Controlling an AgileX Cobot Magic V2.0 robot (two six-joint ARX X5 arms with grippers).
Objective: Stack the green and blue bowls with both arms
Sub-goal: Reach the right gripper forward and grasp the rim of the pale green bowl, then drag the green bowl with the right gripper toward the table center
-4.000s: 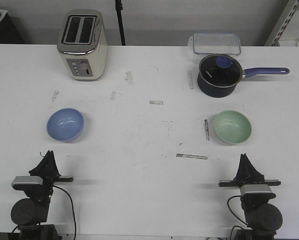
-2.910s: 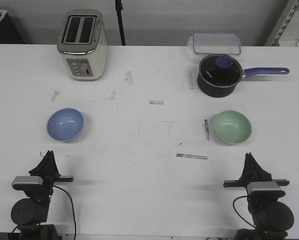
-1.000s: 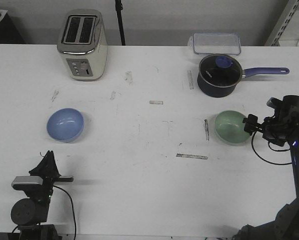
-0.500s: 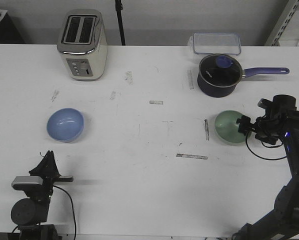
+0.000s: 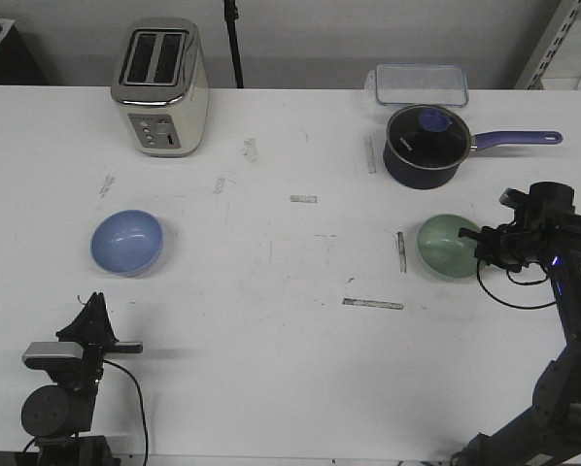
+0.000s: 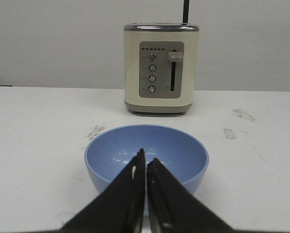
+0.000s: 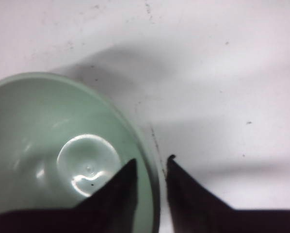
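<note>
we see right gripper (image 7: 151, 167) straddling green bowl (image 5: 448, 247) rim, one finger inside, one outside, narrow gap, not clamped | left gripper (image 6: 145, 161) fingers nearly together, near blue bowl (image 6: 146, 156), apart | white scuffed table (image 5: 290, 282), grey wall behind | both bowls empty; lidded saucepan (image 5: 425, 146), toaster (image 5: 160, 87)

Green bowl (image 7: 62, 145) is gleaming glossy and smooth, blue bowl (image 6: 146, 150) shining too; white bench (image 5: 271, 320) is looking matt, scuffed.
</note>
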